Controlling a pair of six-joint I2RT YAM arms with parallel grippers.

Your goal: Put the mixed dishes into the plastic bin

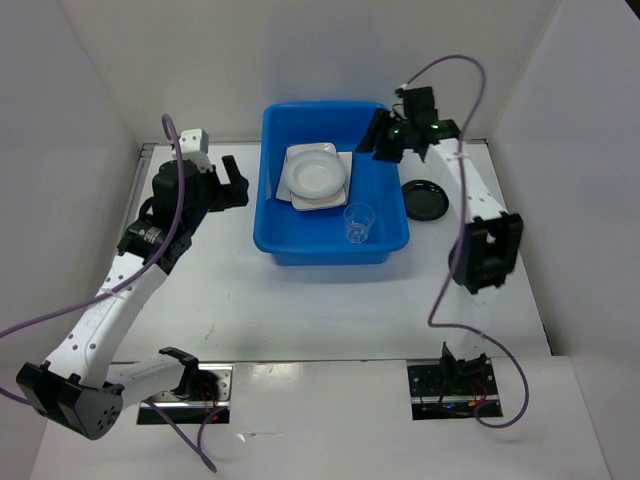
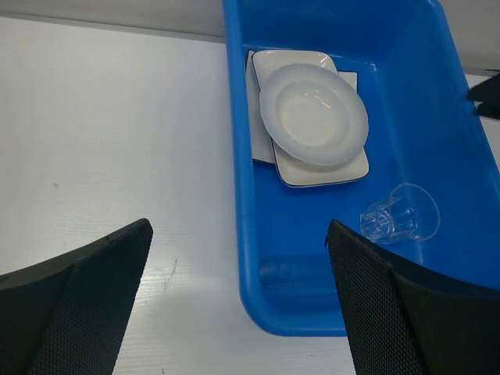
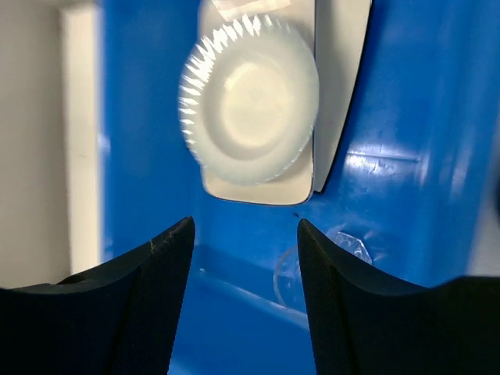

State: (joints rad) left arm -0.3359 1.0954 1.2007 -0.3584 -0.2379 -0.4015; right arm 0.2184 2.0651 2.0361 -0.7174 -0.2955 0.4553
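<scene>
The plastic bin (image 1: pixel 390 238) is a bright blue tub in the middle of the table. Inside it a translucent round dish (image 1: pixel 315 172) lies on two stacked white plates (image 1: pixel 297 198); the upper plate (image 2: pixel 344 173) has a thin dark rim. A small clear cup (image 1: pixel 359 222) sits near the bin's front wall. A small black round plate (image 1: pixel 425 198) lies on the table, right of the bin. My right gripper (image 1: pixel 380 140) hangs over the bin's far right corner, open and empty. My left gripper (image 1: pixel 238 182) stands wide open left of the bin, holding nothing.
White walls close in the table on the left, back and right. The right arm's forearm (image 1: pixel 478 205) passes just right of the black plate. A purple cable (image 1: pixel 455 65) loops above the right wrist. Bare white table (image 1: pixel 300 310) lies in front of the bin.
</scene>
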